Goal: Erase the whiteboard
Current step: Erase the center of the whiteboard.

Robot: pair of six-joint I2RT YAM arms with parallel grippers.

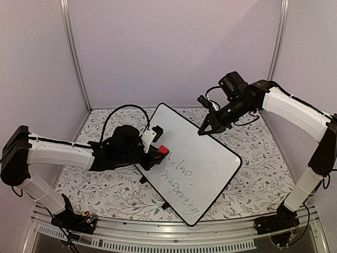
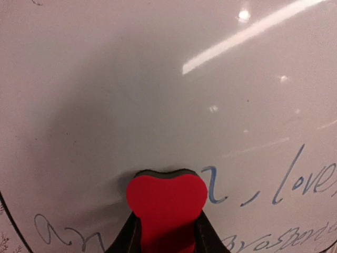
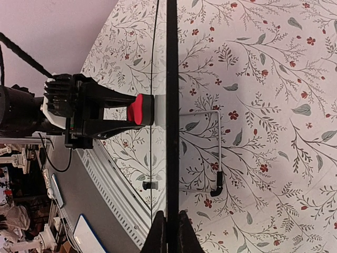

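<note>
Thin cursive on the large glossy white rectangular whiteboard (image 1: pixel 208 163), tilted at the centre of the floral-print tablecloth (image 1: pixel 258 179), reads ", love," above "prosperity". Other words are cut off and illegible. At the board's 10 o'clock, the left gripper (image 1: pixel 158 153) pinches a red foam eraser block (image 1: pixel 164 149), which touches the board. At 1 o'clock, the right gripper (image 1: pixel 204 130) is pressed together on the thin black rim.

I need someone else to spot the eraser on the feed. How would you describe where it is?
Find the big whiteboard set diagonally across the middle of the flowered table. At its left edge, the left gripper holds a small block against the board: the eraser. It is the only bright red thing there, beside the dark handwriting.
</note>
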